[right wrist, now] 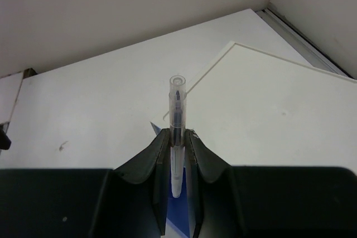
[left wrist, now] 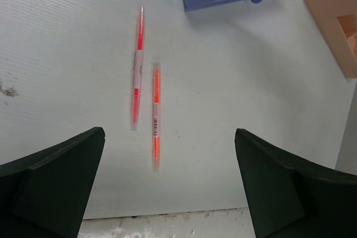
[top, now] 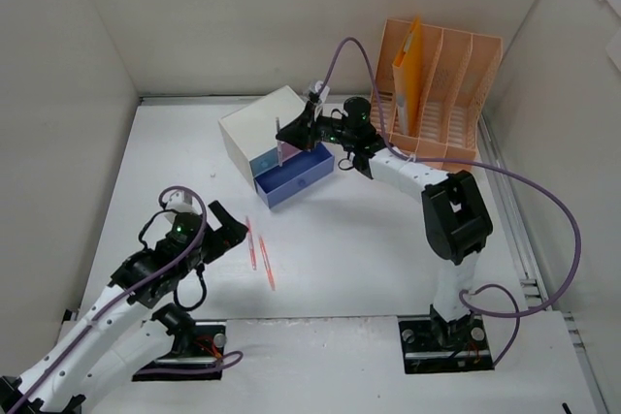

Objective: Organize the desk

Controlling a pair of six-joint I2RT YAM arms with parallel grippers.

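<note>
Desk: the desk [top: 369,259] fills the whole floor of the top view between the upright panels, and everything you still have to sort lies on it.
Right gripper: your right gripper [top: 289,133] is pinched narrow on a clear pen [right wrist: 177,110], with both fingers pressed against its barrel.
Pen attitude: the pen stands upright, cap end up and lower end down, which looks chosen so that it can go straight down into a container.
Drop target: the blue drawer [top: 294,179] is pulled out of the white box [top: 260,126], and the pen hangs above its open tray. In the right wrist view a sliver of blue shows under the fingers.
Step in hand: this looks like stowing the pen in the drawer. The pen is not yet inside.
Left gripper: your left gripper [top: 231,230] is spread wide and holds nothing, and it hovers just beside the loose pens.
Loose pens: a pink pen [left wrist: 136,65] and an orange pen [left wrist: 156,116] lie flat on the desk, nearly parallel and close together. From the left wrist view you can tell that they do not touch.
Why the left waits there: the left wrist camera frames both pens between its fingers, so it seems lined up for the next pick.
File rack: the file rack [top: 448,94] stands at the far right with an orange folder [top: 408,70] upright in one slot, apart from the pen work.
Risk: if you let go while the pen is this high, it may bounce or tip over the drawer's front wall.
</note>
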